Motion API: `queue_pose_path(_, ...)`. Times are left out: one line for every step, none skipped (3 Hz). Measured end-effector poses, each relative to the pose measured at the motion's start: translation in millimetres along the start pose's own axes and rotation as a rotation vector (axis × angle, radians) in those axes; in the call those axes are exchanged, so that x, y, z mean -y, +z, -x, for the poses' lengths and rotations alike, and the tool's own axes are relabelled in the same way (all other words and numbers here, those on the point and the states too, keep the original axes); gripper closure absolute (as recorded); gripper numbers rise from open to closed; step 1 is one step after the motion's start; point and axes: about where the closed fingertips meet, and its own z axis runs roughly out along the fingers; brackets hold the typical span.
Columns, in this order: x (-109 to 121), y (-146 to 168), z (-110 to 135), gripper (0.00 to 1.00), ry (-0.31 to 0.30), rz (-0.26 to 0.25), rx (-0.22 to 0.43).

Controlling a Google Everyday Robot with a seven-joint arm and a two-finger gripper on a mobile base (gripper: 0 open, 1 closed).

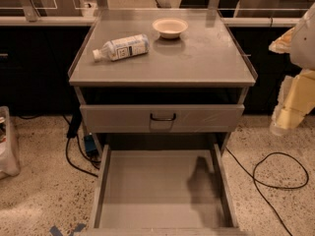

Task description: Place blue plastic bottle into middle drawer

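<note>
The blue plastic bottle [122, 47] lies on its side on the left part of the cabinet top [197, 63], with its white cap pointing left. The middle drawer [147, 191] is pulled out towards me below, its flat grey floor bare. My gripper [285, 117] hangs at the right edge of the view, off to the right of the cabinet and higher than the closed drawer. It is well apart from the bottle and holds nothing that I can see.
A shallow white bowl [170, 27] stands at the back of the cabinet top. A closed drawer front with a black handle [163, 117] sits above the open drawer. Black cables [275, 173] lie on the speckled floor on both sides. A pale container [6, 146] stands at the left.
</note>
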Motion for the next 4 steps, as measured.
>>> queue_pose_path(0.0,0.2,0.2,0.00,0.000,0.000,0.000)
queue_pose_path(2.9,39.1,28.7,0.00,-0.059,0.036,0.033)
queue_pose_path(18.1,87.2,63.6,0.00,-0.120,0.053,0.070)
queue_pose_path(56.3,120.4,105.6,0.00,-0.183,0.000,0.098)
